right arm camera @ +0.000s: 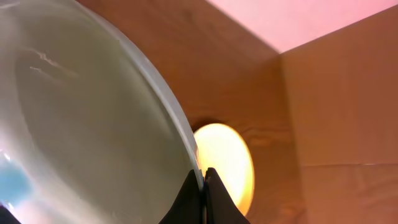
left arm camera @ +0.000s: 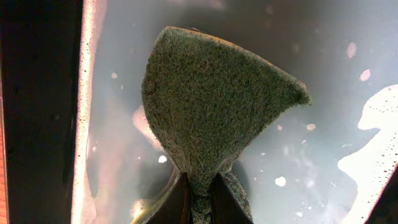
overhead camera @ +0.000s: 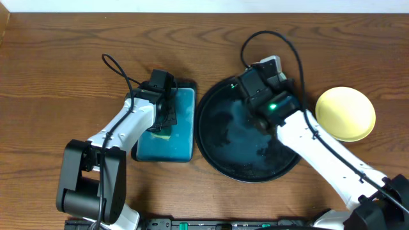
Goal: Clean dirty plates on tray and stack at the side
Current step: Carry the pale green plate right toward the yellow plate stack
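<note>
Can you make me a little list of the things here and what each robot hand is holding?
left gripper: shut on the green scrub pad, over the teal tray
right gripper: shut on the rim of the pale plate, over the black tray
yellow plate: on the table, right of the black tray
</note>
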`<act>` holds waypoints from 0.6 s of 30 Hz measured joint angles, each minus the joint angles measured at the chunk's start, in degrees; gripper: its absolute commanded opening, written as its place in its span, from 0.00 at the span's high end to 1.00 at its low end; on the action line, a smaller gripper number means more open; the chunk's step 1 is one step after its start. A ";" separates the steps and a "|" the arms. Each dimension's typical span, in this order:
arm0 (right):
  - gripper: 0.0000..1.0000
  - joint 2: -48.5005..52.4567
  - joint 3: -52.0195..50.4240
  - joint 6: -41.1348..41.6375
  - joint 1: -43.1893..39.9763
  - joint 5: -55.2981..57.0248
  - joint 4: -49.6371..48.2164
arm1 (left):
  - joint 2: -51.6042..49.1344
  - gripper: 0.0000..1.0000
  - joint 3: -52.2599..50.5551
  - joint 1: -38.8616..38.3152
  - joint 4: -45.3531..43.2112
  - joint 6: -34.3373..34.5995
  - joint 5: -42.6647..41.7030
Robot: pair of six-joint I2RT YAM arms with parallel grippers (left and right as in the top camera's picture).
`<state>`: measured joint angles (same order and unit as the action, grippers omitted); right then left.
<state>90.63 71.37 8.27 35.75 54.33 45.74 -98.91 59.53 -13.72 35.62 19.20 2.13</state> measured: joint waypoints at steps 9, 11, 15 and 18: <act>0.99 0.00 0.00 -0.17 6.99 15.39 -1.25 | 0.00 0.91 0.00 0.00 0.00 0.00 0.00; 0.99 0.00 0.00 -0.20 7.63 17.59 -1.51 | 0.00 0.92 0.00 0.00 0.00 0.00 0.00; 0.99 0.00 0.00 -0.22 7.87 20.02 -1.70 | 0.00 0.91 0.00 0.00 0.00 0.00 0.00; 0.99 0.00 0.00 -0.22 7.87 20.72 -1.84 | 0.00 0.92 0.00 0.00 0.00 0.00 0.00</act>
<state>90.63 71.37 8.05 43.62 75.05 43.90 -98.91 59.53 -13.72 35.62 19.20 2.13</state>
